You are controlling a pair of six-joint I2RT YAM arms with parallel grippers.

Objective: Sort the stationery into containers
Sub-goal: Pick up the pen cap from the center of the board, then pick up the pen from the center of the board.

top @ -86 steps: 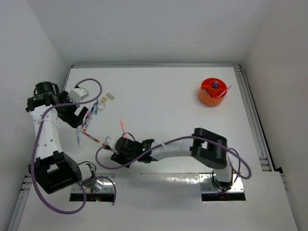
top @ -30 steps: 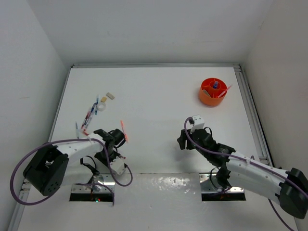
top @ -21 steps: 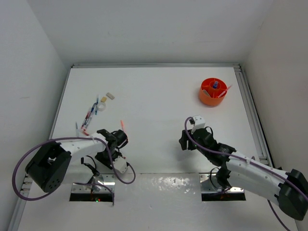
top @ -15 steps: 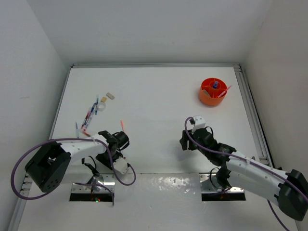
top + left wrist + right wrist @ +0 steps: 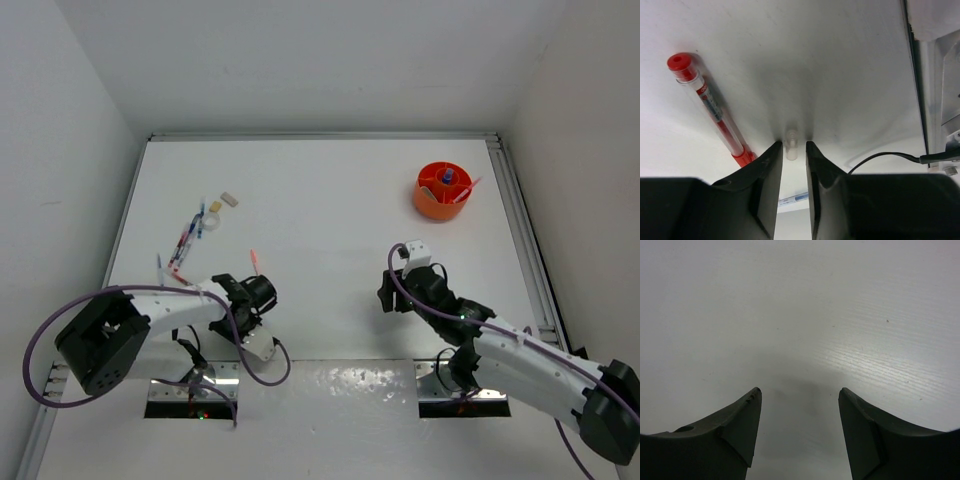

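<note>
Tabletop (image 5: 840,60): left jaws narrowly straddle a clear pen tip (image 5: 790,145).

I'm working in a robotics lab cell, not a lived-in room. A plain white flat bench (image 5: 330,200) is boxed in by bare white panel walls (image 5: 300,60). Grey metal rails (image 5: 527,240) edge it, and white-and-black robot arms (image 5: 525,358) trailing purple cables (image 5: 45,335) are bolted to steel base plates (image 5: 495,405).

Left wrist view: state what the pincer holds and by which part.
The left pincer holds nothing yet; its fingertips are closing on a small clear piece. The red pen beside it lies free on the table.
</note>
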